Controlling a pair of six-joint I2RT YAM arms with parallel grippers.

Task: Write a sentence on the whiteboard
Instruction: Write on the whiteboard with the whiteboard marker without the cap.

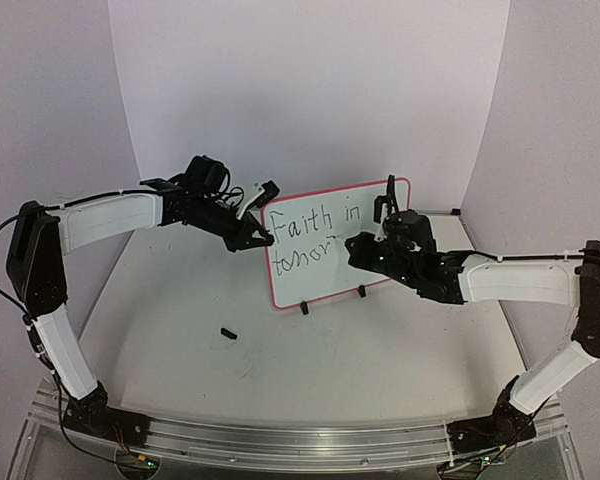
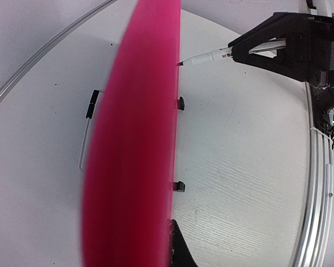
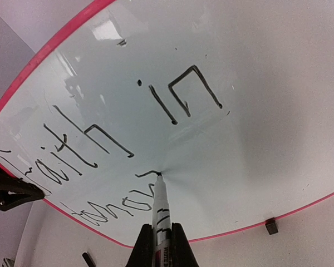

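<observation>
From above, the board [image 1: 330, 280] stands on the table [image 1: 180, 330], the left gripper [image 1: 264, 239] clamped on its left edge. Left wrist: the marker [image 2: 209, 57] tip meets the board. Right wrist: the right gripper [image 3: 158, 247] pinches the marker. The sentence [image 3: 108, 142] reads "Faith in tomor", the rest unwritten.

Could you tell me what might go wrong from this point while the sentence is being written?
1. The marker in the right gripper presses on the whiteboard, which stands on two small feet and is gripped only at its left edge by the left gripper. A firmer push could tilt or swivel it.
2. The small black piece lying loose on the table in front could be knocked away by an arm.
</observation>
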